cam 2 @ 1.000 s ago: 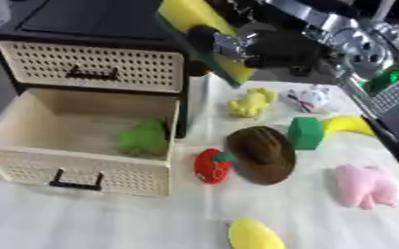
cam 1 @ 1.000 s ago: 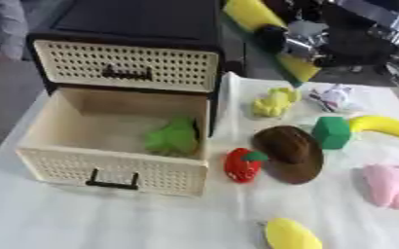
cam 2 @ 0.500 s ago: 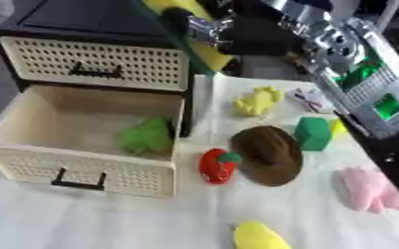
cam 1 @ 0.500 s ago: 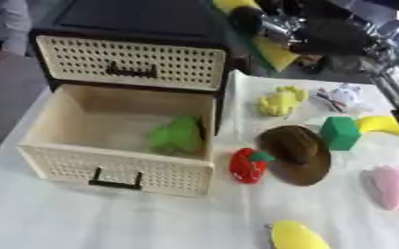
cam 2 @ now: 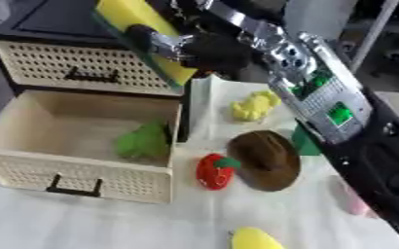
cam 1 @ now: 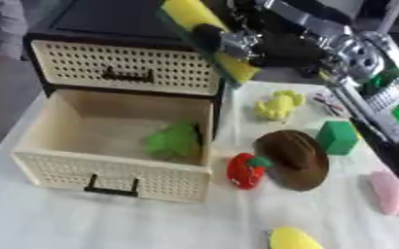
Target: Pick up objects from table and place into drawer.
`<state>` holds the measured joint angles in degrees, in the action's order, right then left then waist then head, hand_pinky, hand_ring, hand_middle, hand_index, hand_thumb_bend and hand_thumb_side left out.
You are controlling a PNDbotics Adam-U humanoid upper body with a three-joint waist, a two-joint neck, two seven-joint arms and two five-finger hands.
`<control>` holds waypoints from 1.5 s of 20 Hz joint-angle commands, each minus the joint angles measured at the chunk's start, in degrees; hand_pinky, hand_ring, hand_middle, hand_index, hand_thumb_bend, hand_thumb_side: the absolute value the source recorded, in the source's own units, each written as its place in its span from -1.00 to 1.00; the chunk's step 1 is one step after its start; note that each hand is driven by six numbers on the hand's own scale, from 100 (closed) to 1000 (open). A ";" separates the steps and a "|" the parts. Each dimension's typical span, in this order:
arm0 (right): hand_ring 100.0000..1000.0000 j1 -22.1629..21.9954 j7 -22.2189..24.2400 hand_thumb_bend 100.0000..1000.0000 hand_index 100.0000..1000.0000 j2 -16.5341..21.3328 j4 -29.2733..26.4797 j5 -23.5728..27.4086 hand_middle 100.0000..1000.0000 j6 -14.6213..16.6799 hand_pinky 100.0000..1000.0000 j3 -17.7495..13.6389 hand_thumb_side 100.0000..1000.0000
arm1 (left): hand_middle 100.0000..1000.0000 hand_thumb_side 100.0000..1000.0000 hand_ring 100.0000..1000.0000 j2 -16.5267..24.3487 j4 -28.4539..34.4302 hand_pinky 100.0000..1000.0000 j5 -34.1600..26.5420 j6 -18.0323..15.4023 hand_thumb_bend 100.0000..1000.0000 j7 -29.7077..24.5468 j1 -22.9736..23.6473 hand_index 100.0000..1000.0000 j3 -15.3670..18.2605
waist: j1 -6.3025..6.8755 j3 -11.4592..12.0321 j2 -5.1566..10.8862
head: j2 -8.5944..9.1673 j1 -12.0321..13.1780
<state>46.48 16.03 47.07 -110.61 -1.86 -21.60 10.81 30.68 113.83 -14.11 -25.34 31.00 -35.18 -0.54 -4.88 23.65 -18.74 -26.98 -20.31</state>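
The open cream wicker drawer (cam 1: pixel 117 160) at centre left holds a green soft toy (cam 1: pixel 174 140); at the top centre the right hand (cam 2: pixel 194 48) has its fingers curled round a yellow-and-green sponge (cam 2: pixel 143 34), above the white-clothed tabletop (cam 1: pixel 237 219)

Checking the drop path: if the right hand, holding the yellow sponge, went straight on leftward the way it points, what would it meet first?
Probably nothing: the right hand carries the sponge above the drawer unit, though depth is unclear.
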 commanded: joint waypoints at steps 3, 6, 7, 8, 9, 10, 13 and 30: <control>0.86 1.75 -0.86 -0.22 0.24 -0.60 0.81 -4.44 -0.33 -0.08 0.60 0.66 0.27 | 0.41 0.94 0.38 0.54 0.76 0.27 -0.38 -0.10 -0.90 -0.37 -1.25 0.48 0.18 | 0.21 0.59 0.87 | 0.93 -0.59; 0.85 2.14 -2.22 -0.17 0.23 -1.46 1.58 -6.93 -0.34 -0.19 0.59 1.62 0.24 | 0.41 0.95 0.39 0.42 0.76 0.27 -0.56 -0.20 -0.89 -0.54 -1.64 0.48 0.06 | 0.04 1.14 0.82 | 0.98 -1.04; 0.85 2.23 -2.57 -0.19 0.23 -1.74 1.85 -7.60 -0.34 -0.21 0.59 1.90 0.27 | 0.41 0.94 0.39 0.37 0.76 0.27 -0.61 -0.25 -0.89 -0.62 -1.78 0.48 0.00 | -0.03 1.34 0.80 | 1.04 -1.15; 0.85 2.33 -2.87 -0.18 0.23 -2.01 2.11 -8.17 -0.34 -0.21 0.58 2.16 0.26 | 0.41 0.94 0.39 0.30 0.76 0.27 -0.66 -0.29 -0.89 -0.69 -1.89 0.48 -0.03 | -0.08 1.49 0.76 | 1.10 -1.28; 0.85 2.43 -3.09 -0.18 0.23 -2.27 2.31 -8.68 -0.34 -0.19 0.58 2.43 0.26 | 0.41 0.94 0.39 0.24 0.76 0.27 -0.72 -0.32 -0.89 -0.73 -1.99 0.48 -0.05 | -0.13 1.61 0.73 | 1.13 -1.41; 0.84 2.52 -3.24 -0.18 0.23 -2.53 2.46 -9.13 -0.34 -0.13 0.58 2.70 0.26 | 0.41 0.94 0.39 0.20 0.76 0.27 -0.77 -0.34 -0.89 -0.77 -2.05 0.48 -0.05 | -0.15 1.69 0.71 | 1.21 -1.49; 0.84 2.76 -3.52 -0.18 0.23 -3.56 2.88 -10.67 -0.34 -0.07 0.58 3.52 0.26 | 0.41 0.94 0.39 0.09 0.76 0.27 -0.87 -0.33 -0.89 -0.82 -2.08 0.48 -0.03 | -0.23 1.83 0.68 | 1.82 -1.75; 0.96 1.17 2.32 0.12 0.78 -5.57 4.42 -19.00 0.23 3.70 0.64 6.20 0.18 | 0.40 0.95 0.38 -0.12 0.76 0.26 -1.06 -0.32 -0.91 -0.93 -2.05 0.48 0.17 | -0.62 1.64 0.39 | 1.84 -2.04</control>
<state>47.04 17.11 40.60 -105.84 -19.87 -18.31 17.37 29.73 113.83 -15.03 -25.56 30.21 -36.41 -0.88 -5.94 25.35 -19.33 -25.54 -22.30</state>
